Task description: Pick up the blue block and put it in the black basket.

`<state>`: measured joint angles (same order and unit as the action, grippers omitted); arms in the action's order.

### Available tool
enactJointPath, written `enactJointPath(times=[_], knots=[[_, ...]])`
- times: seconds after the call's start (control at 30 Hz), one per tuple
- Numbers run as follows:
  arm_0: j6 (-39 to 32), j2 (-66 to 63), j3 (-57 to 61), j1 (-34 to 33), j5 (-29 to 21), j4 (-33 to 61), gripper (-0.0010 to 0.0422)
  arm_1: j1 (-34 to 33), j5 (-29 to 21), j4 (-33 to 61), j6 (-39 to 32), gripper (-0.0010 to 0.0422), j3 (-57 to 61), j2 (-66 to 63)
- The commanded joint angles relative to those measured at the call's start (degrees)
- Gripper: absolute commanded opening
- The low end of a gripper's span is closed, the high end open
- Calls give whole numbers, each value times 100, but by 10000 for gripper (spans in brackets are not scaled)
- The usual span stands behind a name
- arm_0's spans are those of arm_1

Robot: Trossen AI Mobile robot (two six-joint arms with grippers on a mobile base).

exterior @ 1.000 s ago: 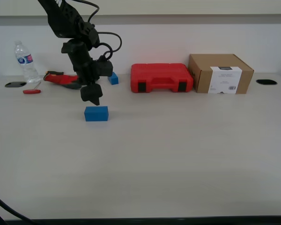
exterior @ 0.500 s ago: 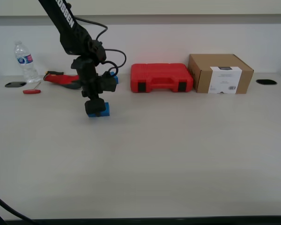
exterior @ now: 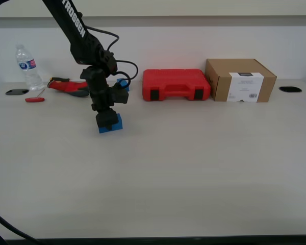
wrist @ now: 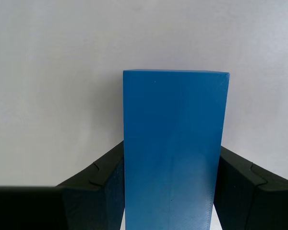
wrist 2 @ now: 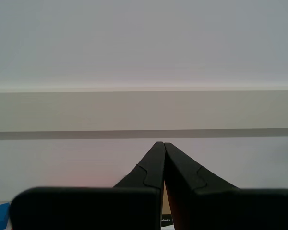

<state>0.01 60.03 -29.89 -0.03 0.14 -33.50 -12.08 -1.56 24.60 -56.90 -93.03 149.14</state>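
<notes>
Solid bright-blue rectangular block (wrist: 175, 148) clamped between my first gripper's (exterior: 107, 120) black fingers (wrist: 98, 189).

Its matte faces are plain and smooth, one finger pressed on each long side, its far end jutting past the fingertips over the pale tabletop (exterior: 194, 163). My second gripper (wrist 2: 163, 163) is clenched on nothing, fingertips touching.

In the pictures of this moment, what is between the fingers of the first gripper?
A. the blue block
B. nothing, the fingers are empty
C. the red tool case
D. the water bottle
A: in the first wrist view the blue block fills the gap, with a black finger against each of its sides, and the exterior view shows my first gripper down on that block on the table.
</notes>
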Motion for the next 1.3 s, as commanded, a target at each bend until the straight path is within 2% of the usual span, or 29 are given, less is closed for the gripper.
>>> enactJointPath(times=[0.03, 0.1, 0.27, 0.33, 0.43, 0.53, 0.6, 0.7, 0.8, 1.03, 1.3], knots=[[0, 2, -7, 4, 2, -31, 0, -4, -13, 339, 70, 8, -83, -46], [-2, 2, -7, 2, 0, -31, 0, -2, -17, 461, 122, -5, -105, -197], [0, 2, -7, 2, 2, -28, 0, 70, 70, 660, 308, -2, -103, -1034], [0, 2, -7, 4, 2, -28, 0, 181, 136, 756, 667, -2, -92, -1300], [0, 2, -7, 4, 0, -31, 0, 533, 107, 1045, 1609, -2, -35, -1753], [0, 2, -7, 4, 2, -28, 0, 1119, 120, 1311, 2490, -2, 177, -2262], [0, 2, -7, 2, 0, -31, 0, 1482, 243, 1303, 2780, -2, 435, -2553], [0, 2, -7, 4, 2, -33, 0, 2133, 824, 1263, 2970, -2, 984, -3045], [0, 2, -7, 4, 2, -28, 0, 2898, 866, 1193, 3526, -2, 1668, -3497], [0, 2, -7, 2, 2, -24, 0, 4618, 909, -181, 4505, -2, 3589, -4610], [0, 2, -7, 4, 2, -28, 0, 6245, 901, -857, 4955, -1, 3770, -4629]])
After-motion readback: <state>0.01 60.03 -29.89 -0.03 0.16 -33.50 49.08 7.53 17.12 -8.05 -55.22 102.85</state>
